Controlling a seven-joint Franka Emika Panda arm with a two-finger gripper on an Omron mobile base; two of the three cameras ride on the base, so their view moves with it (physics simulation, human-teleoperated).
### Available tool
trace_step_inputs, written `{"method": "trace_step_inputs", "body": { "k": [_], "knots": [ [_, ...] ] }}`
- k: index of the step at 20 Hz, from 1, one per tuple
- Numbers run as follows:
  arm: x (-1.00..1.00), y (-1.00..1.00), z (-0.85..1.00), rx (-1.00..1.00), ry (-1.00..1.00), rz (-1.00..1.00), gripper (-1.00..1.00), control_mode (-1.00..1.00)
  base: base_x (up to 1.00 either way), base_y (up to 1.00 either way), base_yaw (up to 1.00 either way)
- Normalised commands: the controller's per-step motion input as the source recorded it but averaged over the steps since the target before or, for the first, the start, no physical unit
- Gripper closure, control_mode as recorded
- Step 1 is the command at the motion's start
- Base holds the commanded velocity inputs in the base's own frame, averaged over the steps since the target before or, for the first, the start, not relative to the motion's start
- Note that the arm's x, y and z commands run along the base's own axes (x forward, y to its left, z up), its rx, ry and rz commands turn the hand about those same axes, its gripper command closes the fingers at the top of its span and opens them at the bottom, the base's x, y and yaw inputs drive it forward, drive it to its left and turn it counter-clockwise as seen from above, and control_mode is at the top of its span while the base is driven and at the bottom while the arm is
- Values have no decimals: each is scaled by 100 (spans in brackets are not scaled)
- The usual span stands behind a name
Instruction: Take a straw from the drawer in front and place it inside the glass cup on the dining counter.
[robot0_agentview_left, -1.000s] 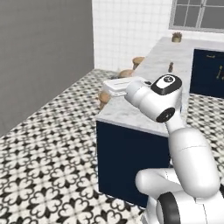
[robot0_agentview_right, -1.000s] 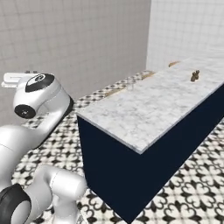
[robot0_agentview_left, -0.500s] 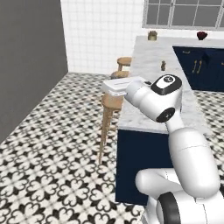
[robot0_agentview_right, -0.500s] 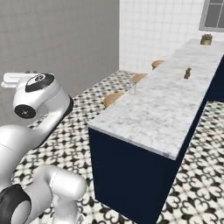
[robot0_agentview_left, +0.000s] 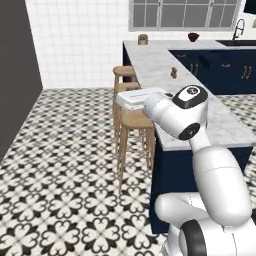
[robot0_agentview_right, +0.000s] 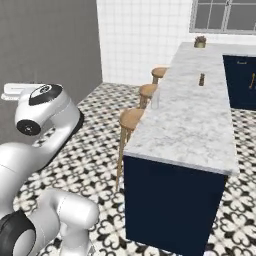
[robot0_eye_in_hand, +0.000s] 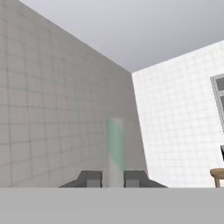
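Straw: thin pale stick, standing up between the two dark fingertips of the pincer, which is clamped on its lower end. Carried aloft beside the robot rather than over the table, presumably to keep it clear of obstacles while the base brings the arm round.

Glass cup: small clear tumbler, upright, at the stool-side long edge of the table, roughly level with the middle stool. Placed near that edge, it looks reachable from the floor side. Judged the target; straw not yet in it.

Brown shaker: farther along the table, toward the window end, well apart from the cup.

Wooden stools: three in a row tucked against the table's long edge, likely to limit how close the base can come.
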Motion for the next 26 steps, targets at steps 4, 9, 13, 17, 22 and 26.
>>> {"method": "trace_step_inputs", "body": {
  "k": [4,9,13,17,22,26],
  "knots": [
    [0,0,0,0,0,0,100,100,3,100,-45],
    [0,0,0,0,0,0,100,100,4,100,-46],
    [0,0,0,0,0,0,100,100,8,100,-46],
    [0,0,0,0,0,0,100,100,22,100,-47],
    [0,0,0,0,0,0,100,100,53,100,-50],
    [0,0,0,0,0,0,100,100,75,92,-57]
  ]
}}
